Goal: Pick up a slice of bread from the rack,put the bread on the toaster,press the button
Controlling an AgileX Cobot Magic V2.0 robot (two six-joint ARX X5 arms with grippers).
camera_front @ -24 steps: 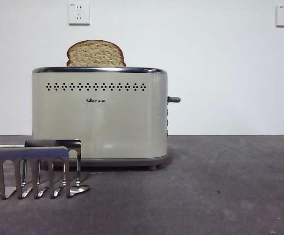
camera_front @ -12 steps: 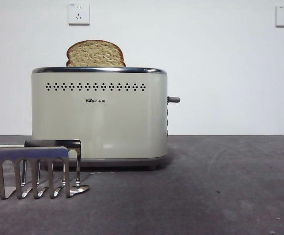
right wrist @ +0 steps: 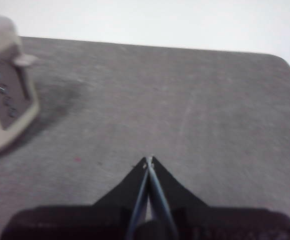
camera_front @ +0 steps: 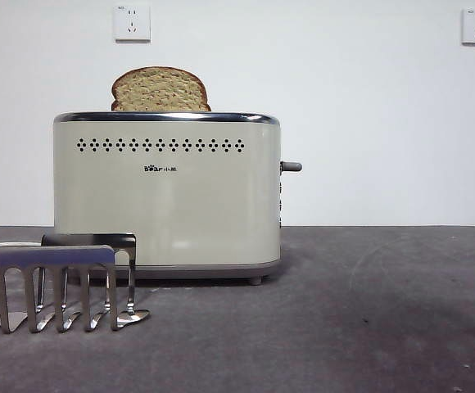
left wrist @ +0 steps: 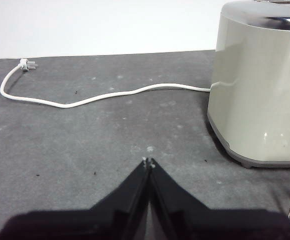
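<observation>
The dark grey table (camera_front: 368, 327) spreads across the whole foreground under a white wall with two sockets, and on it the cream-beige toaster (camera_front: 166, 196) stands as the biggest thing, its chrome rim on top, two rows of small dark holes and a small dark logo on the near face, and the grey side lever (camera_front: 291, 166) sticking out high on its side. The slice of bread (camera_front: 160, 89) sits upright in the toaster's top, its domed, dark-crusted upper part showing above the rim (the lower part is hidden inside). A white power cord (left wrist: 100, 96) runs from the toaster's base across the table and ends in a loose plug. The rack (camera_front: 65, 282), brushed steel with comb-like uprights, stands just in front of the toaster's corner, holding no slice. The left end effector (left wrist: 148, 163) hangs over bare table beside the toaster's cord end, its two black jaws pressed together with nothing between them. The right end effector (right wrist: 148, 161) hangs over open table near the toaster's lever end, jaws likewise closed tip to tip and holding nothing.
</observation>
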